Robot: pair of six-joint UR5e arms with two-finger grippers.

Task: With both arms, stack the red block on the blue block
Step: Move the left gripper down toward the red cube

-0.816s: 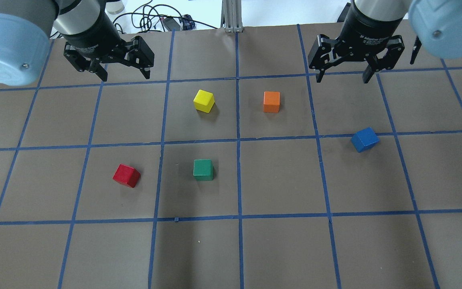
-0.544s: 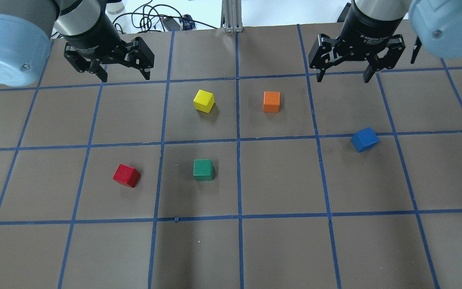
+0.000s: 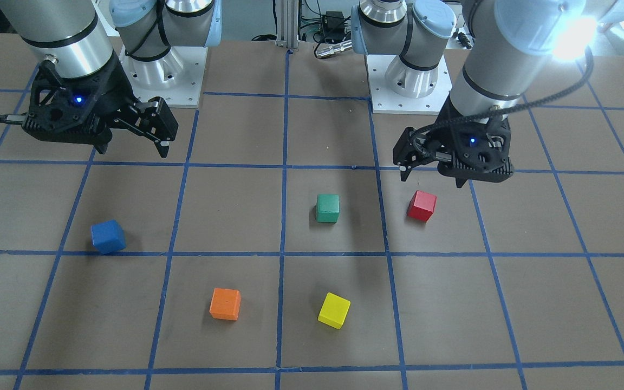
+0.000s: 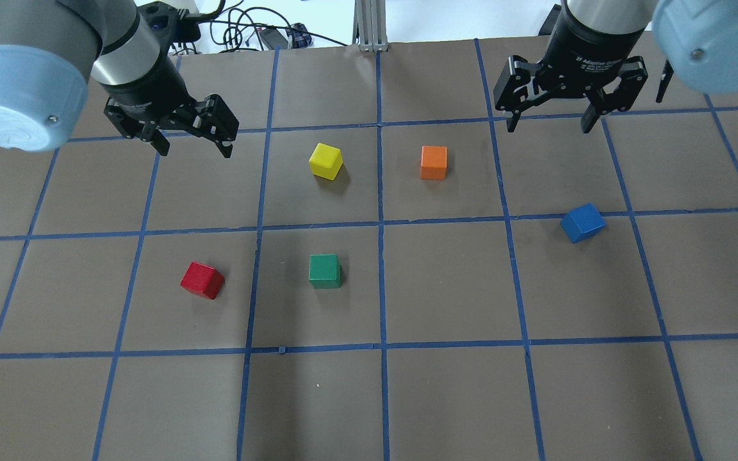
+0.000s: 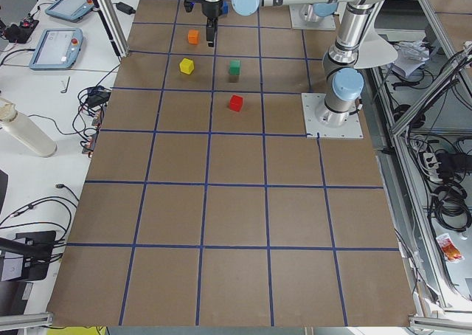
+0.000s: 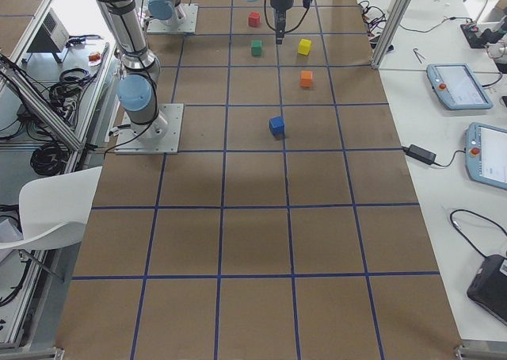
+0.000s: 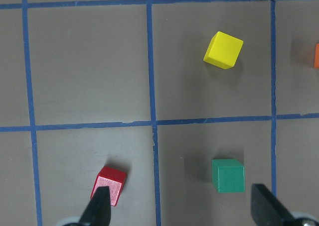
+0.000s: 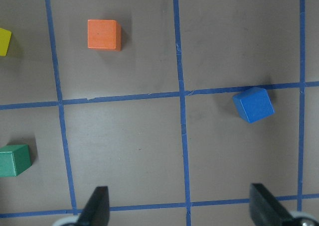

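Overhead, the left hand (image 4: 195, 148) hangs above the counter (image 4: 446, 397) with its fingers spread wide and nothing between them. The red block (image 4: 202, 280) sits on the counter below that hand, untouched. In the left wrist view it shows right at the tip of one finger, turned askew to the blue tape lines (image 4: 381, 288). To the right of this hand stands the green block (image 4: 325, 271), level with the red one. The yellow block (image 4: 326, 161) lies ahead of the hand and to its right, also set at an angle. The orange block (image 4: 434, 162) sits between the two hands, closer to the right one. The right hand (image 4: 549, 125) is likewise raised, fingers held apart and empty. The blue block (image 4: 582, 222) rests on the counter lower than the right hand; in the right wrist view it lies out beyond the right-side finger, right by one of the tape lines and well apart from the red block
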